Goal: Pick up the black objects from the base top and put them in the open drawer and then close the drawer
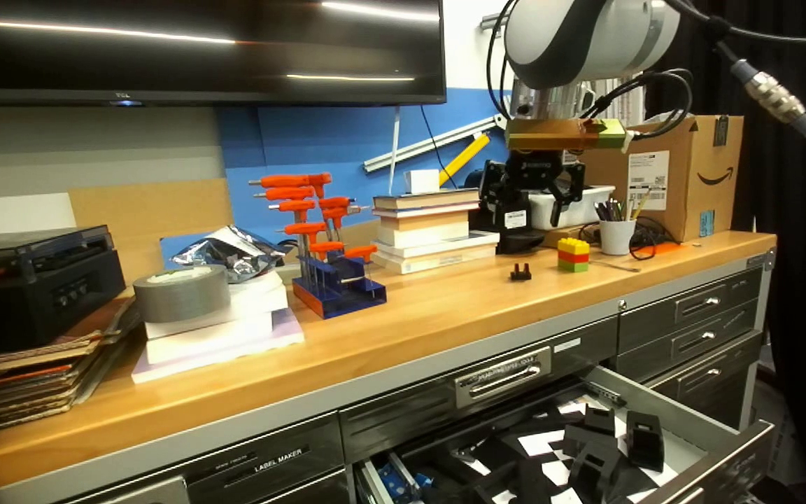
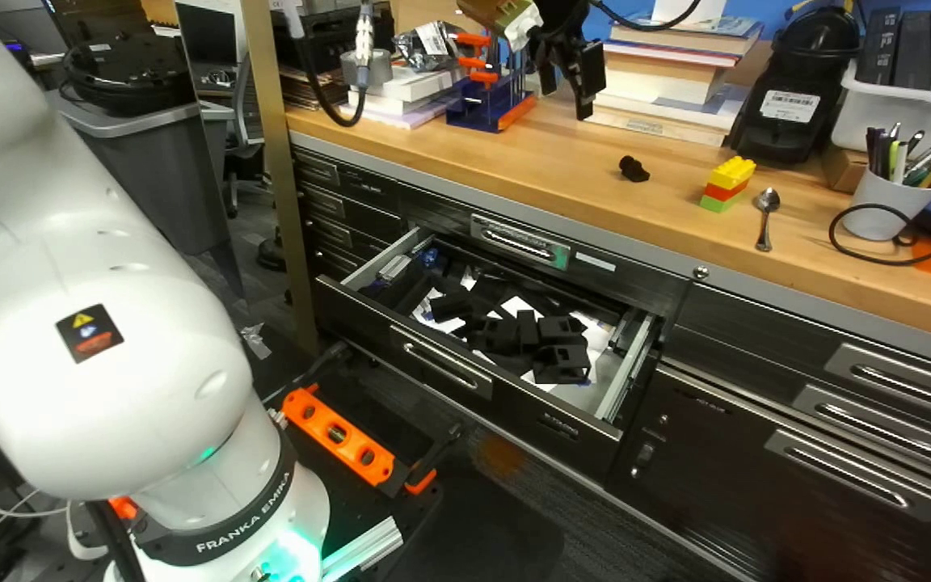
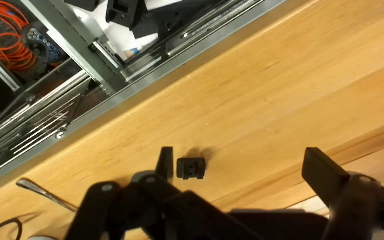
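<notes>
One small black object with two upright prongs sits on the wooden bench top; it shows in both exterior views (image 1: 520, 273) (image 2: 634, 169) and the wrist view (image 3: 191, 168). My gripper (image 1: 529, 199) is open and empty, above the bench top; it also shows in an exterior view (image 2: 569, 90). In the wrist view (image 3: 240, 160) the black object appears between the fingers, close to the left finger and below it. The drawer is pulled open, seen in both exterior views (image 1: 714, 469) (image 2: 514, 404). Several black parts (image 1: 644, 439) (image 2: 561, 364) lie in it on white paper.
Beside the black object stand a yellow, red and green block stack (image 1: 573, 255), a spoon (image 2: 766, 218) and a white pen cup (image 1: 617, 236). Stacked books (image 1: 424, 231), a blue hex-key stand (image 1: 340, 297) and a cardboard box (image 1: 700, 175) stand farther along the bench.
</notes>
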{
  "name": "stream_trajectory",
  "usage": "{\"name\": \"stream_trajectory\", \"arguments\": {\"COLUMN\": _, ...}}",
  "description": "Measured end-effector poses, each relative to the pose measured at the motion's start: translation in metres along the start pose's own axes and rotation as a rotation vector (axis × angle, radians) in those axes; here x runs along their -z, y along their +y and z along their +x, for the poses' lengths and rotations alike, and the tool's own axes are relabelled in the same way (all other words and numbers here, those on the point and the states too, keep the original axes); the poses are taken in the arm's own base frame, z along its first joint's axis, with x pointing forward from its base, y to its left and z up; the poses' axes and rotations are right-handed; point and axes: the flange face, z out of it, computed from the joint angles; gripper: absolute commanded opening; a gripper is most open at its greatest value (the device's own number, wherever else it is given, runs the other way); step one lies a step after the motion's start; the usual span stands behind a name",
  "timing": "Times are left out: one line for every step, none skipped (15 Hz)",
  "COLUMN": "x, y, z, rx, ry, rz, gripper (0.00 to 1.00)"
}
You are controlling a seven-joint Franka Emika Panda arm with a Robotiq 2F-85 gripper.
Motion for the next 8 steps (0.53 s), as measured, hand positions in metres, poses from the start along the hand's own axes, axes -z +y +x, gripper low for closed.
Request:
{"name": "stream_trajectory", "arguments": {"x": -0.005, "y": -0.003, "z": 0.007, "rx": 0.009, "ry": -0.001, "rz": -0.006, "gripper": 1.00}}
{"name": "stream_trajectory", "arguments": {"x": -0.012, "y": -0.006, "z": 0.014, "rx": 0.015, "ry": -0.005, "rz": -0.011, "gripper": 1.00}}
{"name": "stream_trajectory", "arguments": {"x": -0.020, "y": -0.008, "z": 0.021, "rx": 0.019, "ry": -0.012, "rz": -0.014, "gripper": 1.00}}
{"name": "stream_trajectory", "arguments": {"x": -0.029, "y": -0.010, "z": 0.028, "rx": 0.022, "ry": -0.023, "rz": -0.019, "gripper": 1.00}}
{"name": "stream_trajectory", "arguments": {"x": -0.039, "y": -0.010, "z": 0.036, "rx": 0.021, "ry": -0.034, "rz": -0.026, "gripper": 1.00}}
{"name": "stream_trajectory", "arguments": {"x": -0.048, "y": -0.010, "z": 0.042, "rx": 0.020, "ry": -0.044, "rz": -0.034, "gripper": 1.00}}
{"name": "stream_trajectory", "arguments": {"x": -0.057, "y": -0.010, "z": 0.049, "rx": 0.017, "ry": -0.055, "rz": -0.043, "gripper": 1.00}}
{"name": "stream_trajectory", "arguments": {"x": -0.066, "y": -0.009, "z": 0.055, "rx": 0.014, "ry": -0.065, "rz": -0.050, "gripper": 1.00}}
